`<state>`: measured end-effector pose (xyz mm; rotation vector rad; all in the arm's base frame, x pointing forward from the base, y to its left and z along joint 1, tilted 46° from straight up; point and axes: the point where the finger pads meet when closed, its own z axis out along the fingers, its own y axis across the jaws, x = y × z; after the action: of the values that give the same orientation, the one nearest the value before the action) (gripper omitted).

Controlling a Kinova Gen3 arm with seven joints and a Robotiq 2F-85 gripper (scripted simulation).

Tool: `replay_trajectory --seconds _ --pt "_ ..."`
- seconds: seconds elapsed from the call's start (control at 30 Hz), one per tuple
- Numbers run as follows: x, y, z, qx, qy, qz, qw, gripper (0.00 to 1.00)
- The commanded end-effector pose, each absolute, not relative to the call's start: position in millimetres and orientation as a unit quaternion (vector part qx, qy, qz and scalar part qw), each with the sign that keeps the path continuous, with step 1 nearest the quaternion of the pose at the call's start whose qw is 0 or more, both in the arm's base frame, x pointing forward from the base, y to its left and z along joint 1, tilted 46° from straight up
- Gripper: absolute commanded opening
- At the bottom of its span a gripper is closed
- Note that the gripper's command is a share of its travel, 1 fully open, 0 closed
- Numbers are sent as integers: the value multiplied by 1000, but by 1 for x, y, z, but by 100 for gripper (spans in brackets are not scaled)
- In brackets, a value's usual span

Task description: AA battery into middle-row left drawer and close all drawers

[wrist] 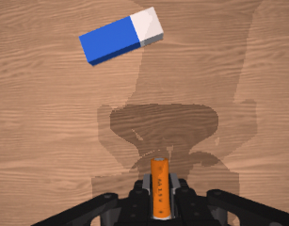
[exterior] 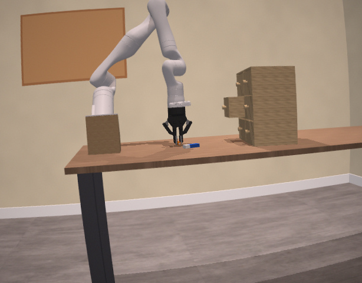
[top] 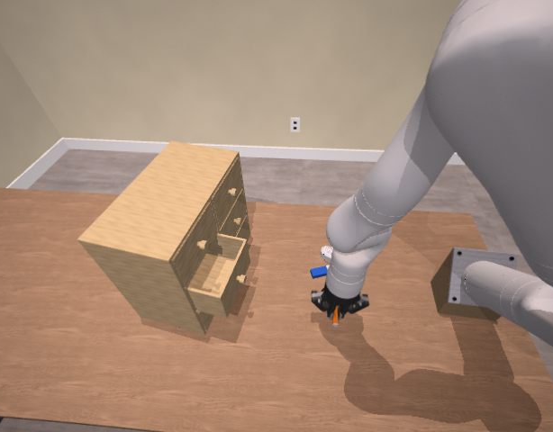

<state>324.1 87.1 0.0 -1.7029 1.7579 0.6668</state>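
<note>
The orange AA battery (top: 335, 320) (exterior: 179, 143) (wrist: 160, 202) lies lengthwise between the two fingertips, low at the table top. My gripper (top: 335, 311) (exterior: 177, 140) (wrist: 160, 185) points down and is shut on the battery, a pad against each long side. The chest (top: 160, 200) (exterior: 274, 106) stands upright with its fronts toward the gripper. Its left middle drawer (top: 206, 301) (exterior: 234, 107) is pulled part way out and level; the part of its inside that shows is empty. The other drawers that show look pushed in. The lower left drawer is mostly hidden in the top view.
A blue and white eraser (top: 319, 271) (exterior: 194, 145) (wrist: 113, 40) lies on the table (top: 285, 372) (exterior: 138, 155) close to the gripper, on the side away from the top camera. The arm's base block (top: 442, 290) (exterior: 102, 134) stands at the table's other end from the chest.
</note>
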Motion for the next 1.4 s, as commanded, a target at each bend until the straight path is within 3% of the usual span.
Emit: replay_trajectory --seconds 0.0,1.37 --pt "323 85 1 -643 660 249 297 9" --pt "318 15 68 -644 661 248 296 9"
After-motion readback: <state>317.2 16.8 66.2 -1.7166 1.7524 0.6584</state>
